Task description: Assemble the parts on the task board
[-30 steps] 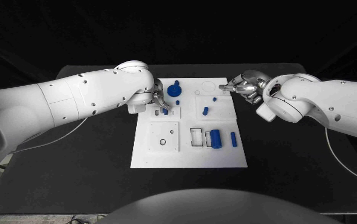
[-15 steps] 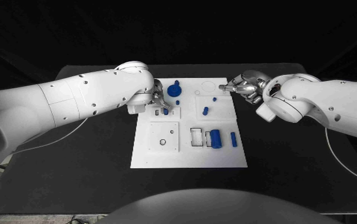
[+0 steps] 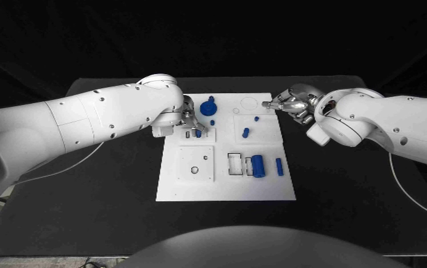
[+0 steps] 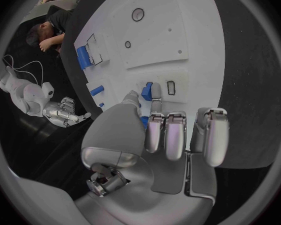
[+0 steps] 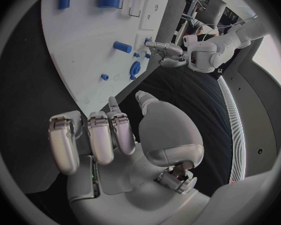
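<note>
The white task board lies mid-table. My left hand is over the board's upper left and pinches a small blue part between thumb and a finger. In the left wrist view that blue part stands at the board beside a small rectangular slot. My right hand hovers at the board's upper right edge, holding nothing, its fingertips a little apart from the thumb. A blue round knob, a blue cylinder and a blue bar rest on the board.
Small blue pegs and a short blue piece stand in the board's upper right. A white square plate with a hole and a white frame sit on the lower half. Black table surrounds the board.
</note>
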Controlling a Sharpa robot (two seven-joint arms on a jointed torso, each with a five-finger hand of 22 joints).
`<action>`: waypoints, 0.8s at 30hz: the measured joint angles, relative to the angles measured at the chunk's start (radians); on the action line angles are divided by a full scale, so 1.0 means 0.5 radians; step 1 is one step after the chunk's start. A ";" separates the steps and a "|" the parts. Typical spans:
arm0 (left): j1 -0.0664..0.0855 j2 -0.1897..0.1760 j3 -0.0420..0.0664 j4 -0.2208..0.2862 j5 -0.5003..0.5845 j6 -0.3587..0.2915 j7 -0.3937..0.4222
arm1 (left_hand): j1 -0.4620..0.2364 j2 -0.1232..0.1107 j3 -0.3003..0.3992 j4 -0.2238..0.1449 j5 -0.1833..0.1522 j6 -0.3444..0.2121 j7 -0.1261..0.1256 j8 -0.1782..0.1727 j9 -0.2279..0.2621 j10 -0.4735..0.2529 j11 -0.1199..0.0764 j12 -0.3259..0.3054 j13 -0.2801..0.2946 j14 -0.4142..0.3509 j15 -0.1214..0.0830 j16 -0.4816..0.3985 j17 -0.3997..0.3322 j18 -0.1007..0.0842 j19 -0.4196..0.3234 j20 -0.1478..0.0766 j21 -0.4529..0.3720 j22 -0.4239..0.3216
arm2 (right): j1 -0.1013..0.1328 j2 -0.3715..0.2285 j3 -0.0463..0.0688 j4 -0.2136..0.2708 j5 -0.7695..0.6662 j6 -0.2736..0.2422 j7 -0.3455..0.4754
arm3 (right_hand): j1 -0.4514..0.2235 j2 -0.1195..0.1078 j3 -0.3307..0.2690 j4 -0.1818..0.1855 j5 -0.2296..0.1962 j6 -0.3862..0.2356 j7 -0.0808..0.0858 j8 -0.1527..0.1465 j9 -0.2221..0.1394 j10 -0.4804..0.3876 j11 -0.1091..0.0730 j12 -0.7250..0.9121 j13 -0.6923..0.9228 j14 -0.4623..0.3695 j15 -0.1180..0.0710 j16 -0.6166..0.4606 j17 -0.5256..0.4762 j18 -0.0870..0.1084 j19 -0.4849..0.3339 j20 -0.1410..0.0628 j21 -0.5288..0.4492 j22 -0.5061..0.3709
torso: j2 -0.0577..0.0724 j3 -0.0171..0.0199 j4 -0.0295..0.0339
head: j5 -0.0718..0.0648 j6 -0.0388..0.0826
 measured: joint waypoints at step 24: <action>0.000 -0.051 0.000 0.028 -0.037 -0.059 0.018 | -0.116 0.116 -0.053 -0.003 0.007 0.047 -0.018 0.000 0.039 0.007 -0.007 0.000 0.000 0.000 0.000 0.000 0.001 0.000 0.000 0.000 0.000 0.000 | -0.005 -0.003 0.000 -0.003 0.000 0.000 0.000 | 0.000 0.000 0.000 0.000 0.000 0.000 0.000 0.000 0.000 0.000 0.000 0.000 0.001 0.000 0.000 0.000 0.000 0.000 0.000 0.000 0.000 0.000 | -0.001 0.0002 0.000 | -0.007 0.000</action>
